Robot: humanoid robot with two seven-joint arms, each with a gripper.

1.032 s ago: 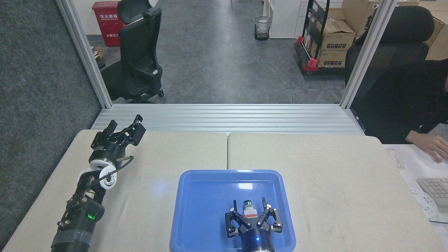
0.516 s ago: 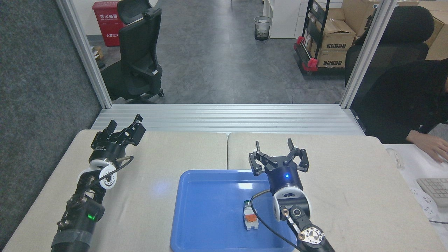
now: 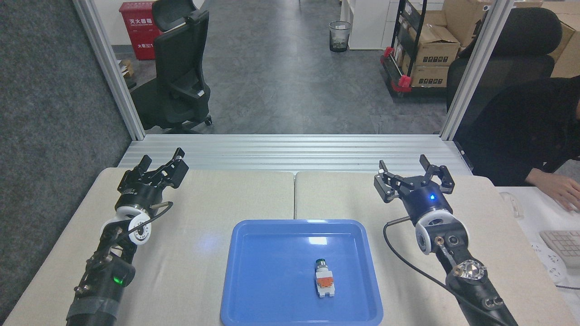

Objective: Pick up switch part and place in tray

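The switch part (image 3: 324,278) lies on its side in the blue tray (image 3: 258,280), right of the tray's middle, its dark green cap pointing away from me and its white body toward me. My right gripper (image 3: 414,168) is open and empty, held over the table's far right, well clear of the tray. At the far left of the table my left gripper (image 3: 163,162) is open too, with nothing between its fingers.
Two beige mats (image 3: 217,199) cover the table. A person's hand (image 3: 559,189) rests on a white desk at the right, near a keyboard (image 3: 564,246). Beyond the table's far aluminium edge (image 3: 294,151) are office chairs and boxes.
My right gripper let go of the switch part in the tray, then rose and swung back to the far right. The switch part now lies free. The left arm has not moved.
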